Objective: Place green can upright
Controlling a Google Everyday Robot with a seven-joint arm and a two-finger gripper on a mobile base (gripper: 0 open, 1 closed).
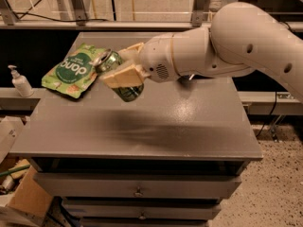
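Camera view, looking down on a grey cabinet top [156, 126]: my gripper [117, 65] reaches in from the right at the end of my white arm [227, 46], clamped across the green can [129, 92], one beige finger [122, 77] pressed over the can's near side and the other behind it. The can is tilted rather than upright, its silver top turned up and to the left, its green base pointing down and to the right. It hangs above the left half of the cabinet top and appears clear of the surface, with a broad dark shadow [137, 126] lying on the grey below it. Just beside the can's top, at the back left corner, a flat green snack bag [70, 71] with white lettering lies on the surface. Off the left edge, a small white pump bottle [20, 82] stands on a lower ledge. Two drawers [138, 191] with small knobs run along the cabinet's front, and a cardboard box [28, 202] sits on the floor at the lower left.
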